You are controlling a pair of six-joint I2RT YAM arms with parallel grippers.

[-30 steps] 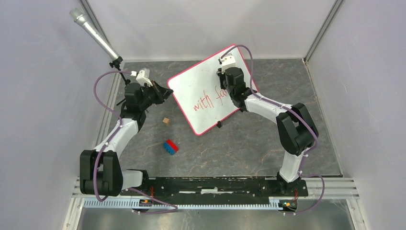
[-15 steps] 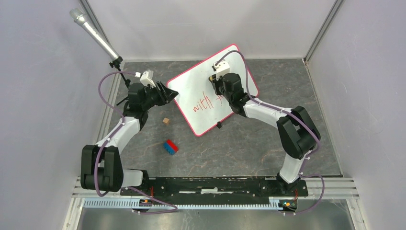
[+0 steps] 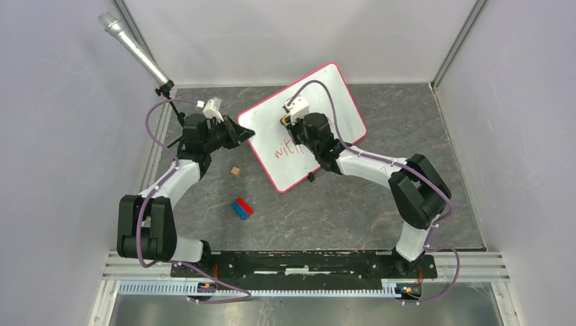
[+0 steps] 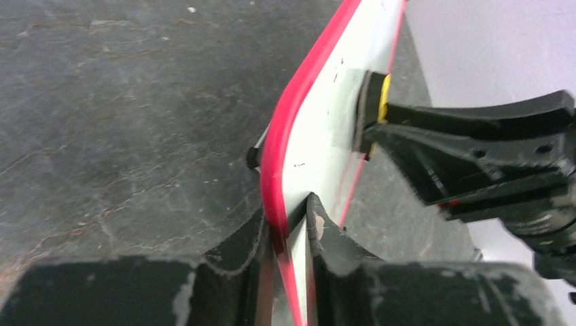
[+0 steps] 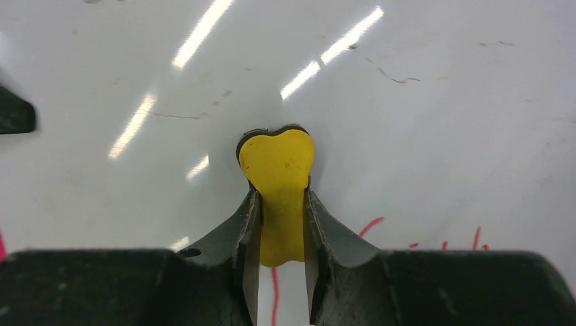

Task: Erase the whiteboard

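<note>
The whiteboard [image 3: 336, 102] lies tilted at the back of the table, white with a red-pink rim. Red writing [image 3: 280, 151] shows on its lower left part. My left gripper [image 3: 246, 134] is shut on the board's left corner; in the left wrist view the rim [image 4: 292, 122] runs between its jaws [image 4: 292, 224]. My right gripper [image 3: 293, 125] is over the board's middle, shut on a yellow eraser [image 5: 277, 170] pressed against the white surface [image 5: 407, 102]. Red strokes [image 5: 370, 226] show just beside its fingers. The eraser [image 4: 384, 92] also shows in the left wrist view.
A silver microphone [image 3: 132, 47] on a stand leans at the back left. A small wooden cube [image 3: 236, 171] and a blue and red block [image 3: 241, 208] lie on the grey table in front of the board. Grey walls close in three sides.
My right gripper has slid left across the board with the eraser, and the right-hand letters are hidden behind my right arm. My left gripper has moved in and closed on the board's left corner.
</note>
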